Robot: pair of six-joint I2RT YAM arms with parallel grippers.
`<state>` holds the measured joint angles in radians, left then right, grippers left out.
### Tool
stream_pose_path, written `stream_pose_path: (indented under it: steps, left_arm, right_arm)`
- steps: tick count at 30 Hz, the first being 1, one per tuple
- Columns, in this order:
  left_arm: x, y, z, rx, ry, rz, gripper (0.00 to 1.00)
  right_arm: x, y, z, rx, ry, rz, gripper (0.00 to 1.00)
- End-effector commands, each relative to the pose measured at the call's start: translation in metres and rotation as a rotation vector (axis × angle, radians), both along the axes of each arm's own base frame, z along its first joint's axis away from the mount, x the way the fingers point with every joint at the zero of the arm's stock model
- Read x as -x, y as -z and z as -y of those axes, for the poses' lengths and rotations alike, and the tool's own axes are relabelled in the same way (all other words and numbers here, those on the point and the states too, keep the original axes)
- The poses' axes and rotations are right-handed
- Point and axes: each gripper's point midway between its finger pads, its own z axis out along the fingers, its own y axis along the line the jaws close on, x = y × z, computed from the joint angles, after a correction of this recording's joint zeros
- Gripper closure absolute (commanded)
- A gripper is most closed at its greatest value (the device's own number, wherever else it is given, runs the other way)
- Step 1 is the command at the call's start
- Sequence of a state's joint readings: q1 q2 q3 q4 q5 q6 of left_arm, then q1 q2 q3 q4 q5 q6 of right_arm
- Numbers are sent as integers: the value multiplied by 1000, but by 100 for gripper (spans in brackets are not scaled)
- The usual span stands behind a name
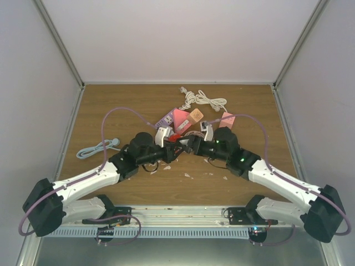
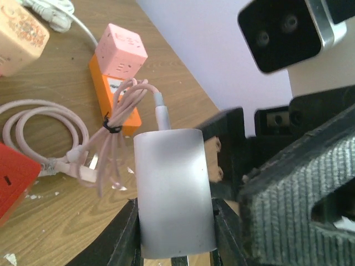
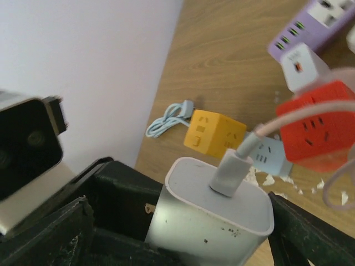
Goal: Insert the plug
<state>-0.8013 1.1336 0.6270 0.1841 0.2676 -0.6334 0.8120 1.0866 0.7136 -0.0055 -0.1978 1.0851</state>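
Observation:
A white charger block [image 2: 175, 188] with a pink cable [image 2: 130, 97] plugged into its top sits between the jaws of my left gripper [image 2: 175, 227], which is shut on its sides. The block also shows in the right wrist view [image 3: 216, 221], with the cable plug [image 3: 233, 169] in its top face. My right gripper [image 3: 183, 238] faces the left one, its jaws wide apart around the block and the left fingers. Both grippers meet above the table centre, left [image 1: 176, 148] and right [image 1: 191, 145]. A red cube socket [image 3: 319, 130] lies just beyond.
Near the red cube lie a yellow cube socket [image 3: 216, 136], a light blue one [image 3: 272, 155], a purple strip [image 3: 316, 25] and a pink cube on an orange one [image 2: 119, 52]. A blue cable [image 1: 97, 148] lies at the left and a white cable [image 1: 202, 100] at the back.

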Motion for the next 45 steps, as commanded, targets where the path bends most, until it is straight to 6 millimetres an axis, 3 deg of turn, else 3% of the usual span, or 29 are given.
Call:
stream_pose_path:
  steps: [1,6,10,18,27,30,36,45]
  left_arm:
    - [8,-22,-2,-26,42,43,80]
    - [25,-42,-9,9,101,36,80]
    - [45,-69,-11,84,185,63,80]
    - [72,-113,-9,237,313,99,80]
    - [44,-109,-29,132,108,138,80]
    - [53,-113,-23,168,167,138,79]
    - [69,-123,-15,238,278,137,78]
    - [79,-122,-11,262,344,110,78]
  right_arm:
    - [29,-55,-4,-50,-309,346,16]
    - [51,-67,14,-127,-401,449,19]
    - [76,-80,21,-236,-456,527,25]
    - [82,-91,26,-312,-439,500,30]
    - [67,-85,42,-271,-275,439,31]
    - [65,-84,36,-279,-294,415,23]
    - [70,-101,21,-325,-405,447,23]
    - [91,-127,8,-434,-539,520,37]
